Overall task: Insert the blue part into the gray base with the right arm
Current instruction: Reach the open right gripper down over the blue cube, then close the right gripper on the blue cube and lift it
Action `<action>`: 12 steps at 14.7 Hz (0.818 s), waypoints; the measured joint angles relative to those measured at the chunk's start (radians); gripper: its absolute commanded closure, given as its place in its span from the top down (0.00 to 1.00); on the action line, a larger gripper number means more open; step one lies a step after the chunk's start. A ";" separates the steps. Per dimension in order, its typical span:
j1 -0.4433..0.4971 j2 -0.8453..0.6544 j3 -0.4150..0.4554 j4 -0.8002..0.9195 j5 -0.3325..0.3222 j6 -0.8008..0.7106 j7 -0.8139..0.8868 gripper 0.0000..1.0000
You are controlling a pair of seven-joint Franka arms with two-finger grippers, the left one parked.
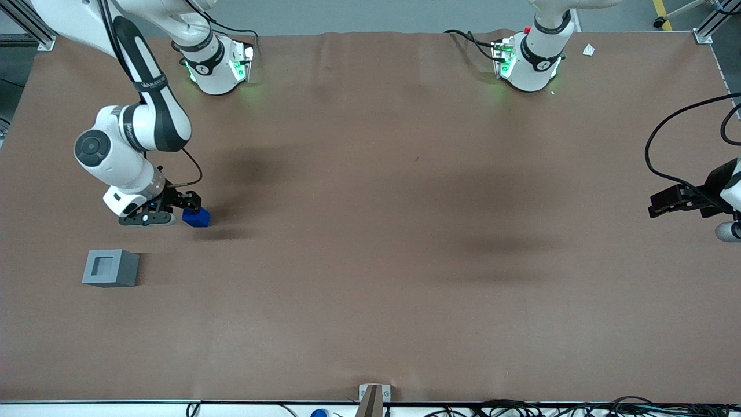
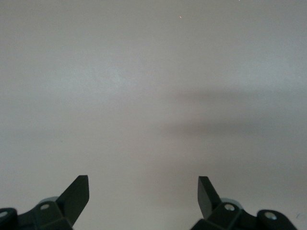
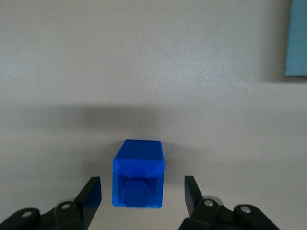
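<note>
Hovering low over the bench (image 1: pixel 370 243), my hand (image 3: pixel 143 191) is spread wide, fingers still above the blue part (image 3: pixel 138 179) without touching. I see the gray base (image 1: pixel 110 267) nearer the front camera, well apart.

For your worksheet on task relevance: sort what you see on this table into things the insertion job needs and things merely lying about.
Needed:
- blue part, on the table below the open fingers of the gripper
- gray base, nearer the front camera

Lying about:
- small white scrap by the parked arm's base
- brown table cover
</note>
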 measured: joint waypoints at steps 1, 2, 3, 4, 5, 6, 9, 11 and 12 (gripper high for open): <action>0.000 0.016 0.000 0.000 0.000 0.017 0.000 0.69; 0.000 0.029 0.000 0.000 0.000 0.027 0.000 0.67; 0.000 0.039 0.000 0.000 0.000 0.033 0.000 0.62; 0.000 0.044 0.000 0.001 0.000 0.036 0.000 0.53; 0.001 0.046 0.000 0.001 0.000 0.037 0.000 0.41; 0.001 0.047 0.001 0.001 0.000 0.037 0.000 0.28; 0.003 0.047 0.001 0.007 0.000 0.034 0.000 0.03; 0.003 0.046 0.000 0.040 0.000 -0.014 0.000 0.03; 0.002 0.042 -0.002 0.087 0.000 -0.096 0.001 0.03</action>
